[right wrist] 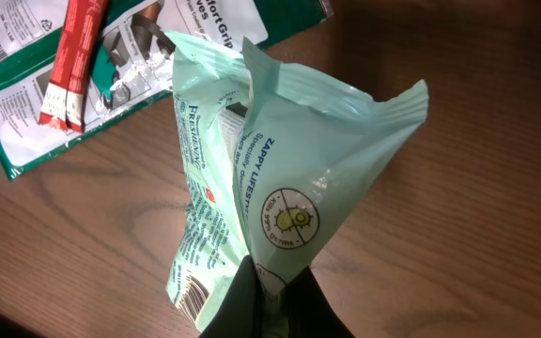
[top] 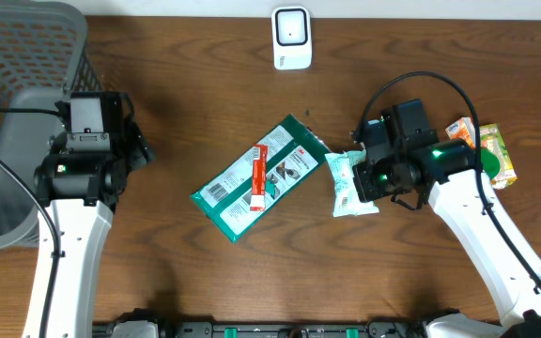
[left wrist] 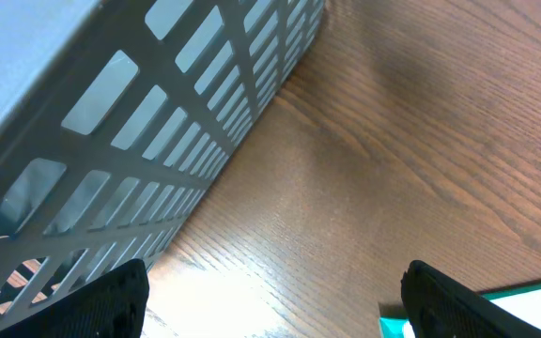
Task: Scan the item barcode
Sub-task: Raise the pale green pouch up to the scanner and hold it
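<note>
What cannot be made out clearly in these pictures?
Barcode on the mint packet: right wrist view, creased and close to the bottom edge beside the right gripper.
Small packs at right: overhead, partly under the right arm, print too small.
Green package: left wrist view, only a corner, cut by the edge.

Open wood between basket and package (green).
</note>
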Controlling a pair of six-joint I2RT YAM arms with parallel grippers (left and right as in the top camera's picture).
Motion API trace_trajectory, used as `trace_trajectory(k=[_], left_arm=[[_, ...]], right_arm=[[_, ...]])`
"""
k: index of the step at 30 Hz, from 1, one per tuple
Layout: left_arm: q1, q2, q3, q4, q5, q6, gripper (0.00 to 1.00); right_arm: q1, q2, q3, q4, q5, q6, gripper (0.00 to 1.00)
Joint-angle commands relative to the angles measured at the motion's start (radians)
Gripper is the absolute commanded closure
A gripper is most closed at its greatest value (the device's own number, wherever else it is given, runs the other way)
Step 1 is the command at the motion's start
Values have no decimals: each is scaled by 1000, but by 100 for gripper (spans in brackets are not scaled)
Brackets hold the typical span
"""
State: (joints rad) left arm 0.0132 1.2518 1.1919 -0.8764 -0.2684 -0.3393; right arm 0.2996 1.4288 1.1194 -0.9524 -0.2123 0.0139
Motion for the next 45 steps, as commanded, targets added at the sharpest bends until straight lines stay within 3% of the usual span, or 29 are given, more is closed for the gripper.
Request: trace_trajectory(k=[1,11,20,28,31,35,45], left_arm=[[5,-3,10,-2,-13,9,13],[5,-3,10,-2,-13,9,13],[5,-3,10,-2,-13,9,13],[5,-3,10,-2,-13,9,13],[5,-3,10,-2,-13,9,13],[5,-3,10,-2,-13,9,13],[5,-3,10,-2,-13,9,13]], right_arm=[[9,-11,24,7,-3,0,99],[9,-11,80,-7,-6,-19,99],[10,6,279,-95,-5,-29,99],[10,332,981,-488,121,-77,99],[10,474,1258,-555,142,-95,99],[31,585,1432,-483,242,-154,99],[159,790,1429,-93,666,-442,99]])
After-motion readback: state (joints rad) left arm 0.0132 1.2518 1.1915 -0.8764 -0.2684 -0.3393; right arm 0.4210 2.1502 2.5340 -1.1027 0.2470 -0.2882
